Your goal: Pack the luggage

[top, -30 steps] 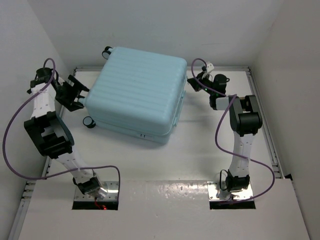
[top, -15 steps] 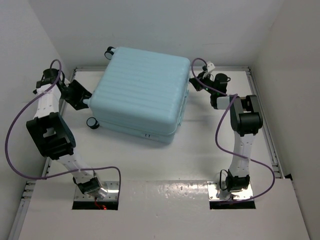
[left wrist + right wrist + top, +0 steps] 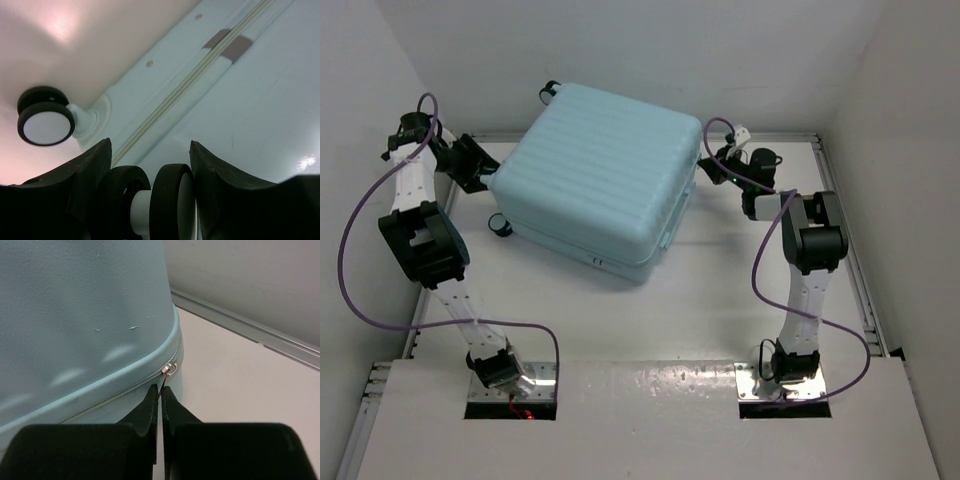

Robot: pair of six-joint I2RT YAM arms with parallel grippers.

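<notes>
Luggage (image 3: 600,180) lies closed on the bench (image 3: 720,290), between your arms. Right gripper (image 3: 160,396) pinched tight on the zipper pull (image 3: 170,369) at its right corner; zipper seam runs leftward. Left gripper (image 3: 150,165) straddles a wheel (image 3: 170,200), fingers apart.

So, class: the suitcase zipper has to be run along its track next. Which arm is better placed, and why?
Right. The right gripper is shut on the zipper pull at the suitcase corner; the left gripper straddles a wheel.
</notes>
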